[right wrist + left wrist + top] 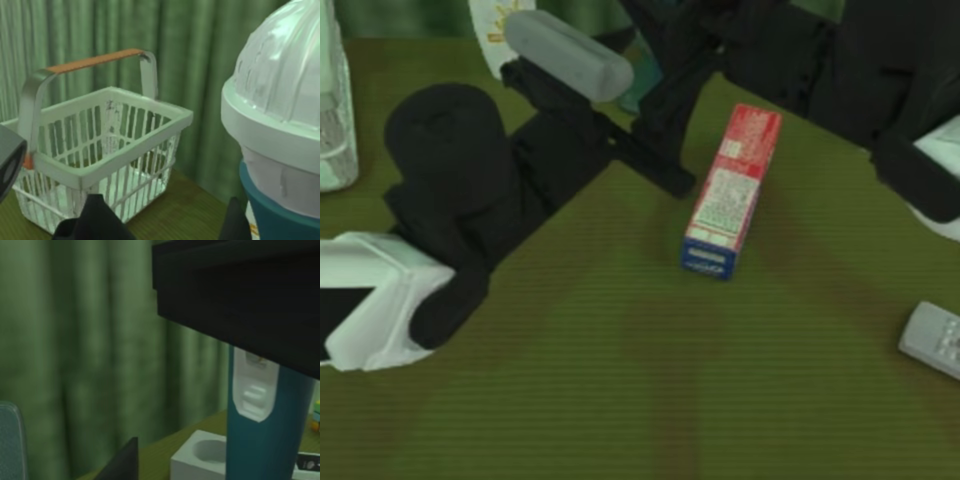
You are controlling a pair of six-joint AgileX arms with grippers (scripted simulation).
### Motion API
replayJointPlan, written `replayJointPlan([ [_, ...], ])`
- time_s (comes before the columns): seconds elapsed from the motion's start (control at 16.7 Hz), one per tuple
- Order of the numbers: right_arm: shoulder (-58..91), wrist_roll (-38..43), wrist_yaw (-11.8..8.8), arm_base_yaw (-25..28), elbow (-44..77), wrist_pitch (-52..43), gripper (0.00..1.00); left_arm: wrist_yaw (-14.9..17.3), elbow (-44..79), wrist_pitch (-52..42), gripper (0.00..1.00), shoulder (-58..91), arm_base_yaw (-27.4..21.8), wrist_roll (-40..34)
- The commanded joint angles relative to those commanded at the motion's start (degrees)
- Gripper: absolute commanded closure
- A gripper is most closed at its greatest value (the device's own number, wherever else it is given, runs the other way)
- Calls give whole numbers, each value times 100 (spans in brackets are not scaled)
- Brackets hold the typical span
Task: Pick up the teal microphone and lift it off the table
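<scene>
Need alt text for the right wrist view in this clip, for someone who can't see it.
The teal microphone fills the side of the right wrist view, its ribbed white head above a teal handle. Beyond it, a white slatted basket with an orange-gripped handle stands on the olive table before a green curtain.
</scene>
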Motion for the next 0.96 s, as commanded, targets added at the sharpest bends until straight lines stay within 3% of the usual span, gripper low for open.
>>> replayJointPlan([
  [0.48,-89,2,-17,-63,8,-3,100,4,-147,-13,0,-36,59,18],
  [0.84,-552,-2,-597,-575,-436,5,100,189,-1351,-62,0,-1295,368,-1],
  [0.96,-632,-18,-696,-677,-519,4,100,228,-1526,-55,0,-1472,416,-8],
])
